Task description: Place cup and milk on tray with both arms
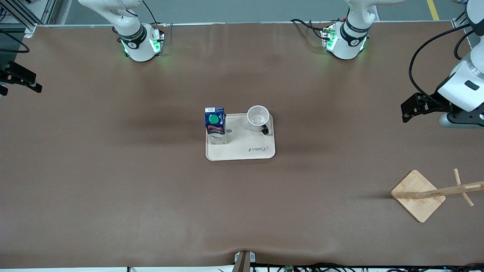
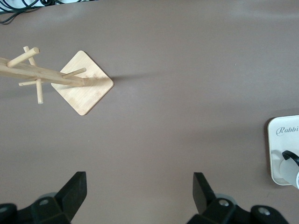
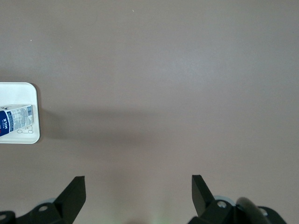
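The beige tray (image 1: 245, 149) lies at the middle of the table. On it stand the dark blue milk (image 1: 215, 124) carton with its green cap, toward the right arm's end, and the white cup (image 1: 258, 118), upright with its black handle, toward the left arm's end. My left gripper (image 1: 405, 112) hangs open and empty over bare table near the left arm's end. In the left wrist view, the left gripper (image 2: 140, 186) sees the tray (image 2: 280, 135) and the cup (image 2: 292, 170) at the edge. My right gripper (image 1: 22, 85) hangs open over the right arm's end. In the right wrist view, the right gripper (image 3: 138, 189) sees the tray (image 3: 18, 93) and the milk (image 3: 16, 120).
A wooden stand (image 1: 418, 195) with a square base and pegged post stands nearer the front camera at the left arm's end; the wooden stand (image 2: 84, 86) also shows in the left wrist view. Brown table surface surrounds the tray. Cables run along the table's near edge.
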Controlling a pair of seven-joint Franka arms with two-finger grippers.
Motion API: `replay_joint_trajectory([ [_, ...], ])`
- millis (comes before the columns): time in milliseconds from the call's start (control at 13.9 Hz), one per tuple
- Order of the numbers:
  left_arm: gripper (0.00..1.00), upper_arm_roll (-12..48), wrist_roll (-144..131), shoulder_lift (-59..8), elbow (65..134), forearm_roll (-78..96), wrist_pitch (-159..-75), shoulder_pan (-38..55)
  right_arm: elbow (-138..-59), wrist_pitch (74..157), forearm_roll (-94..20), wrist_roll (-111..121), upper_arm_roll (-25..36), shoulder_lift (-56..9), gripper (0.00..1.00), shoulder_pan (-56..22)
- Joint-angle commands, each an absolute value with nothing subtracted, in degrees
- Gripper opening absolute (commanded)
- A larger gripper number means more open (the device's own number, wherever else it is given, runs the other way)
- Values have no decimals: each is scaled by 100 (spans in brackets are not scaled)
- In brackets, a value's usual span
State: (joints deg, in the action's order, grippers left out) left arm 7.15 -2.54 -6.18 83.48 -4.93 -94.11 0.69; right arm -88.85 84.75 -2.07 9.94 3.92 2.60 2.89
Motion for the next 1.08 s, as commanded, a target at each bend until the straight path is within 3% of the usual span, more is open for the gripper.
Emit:
replay_joint_trajectory([
  [0,100,712,-264,-545,8350,-422,-9343,53,-8903,8473,-334,1037,343,281,100,404],
  [1009,100,765,-536,-492,8341,-413,-9281,97,-8912,8473,-334,1037,343,281,100,404],
])
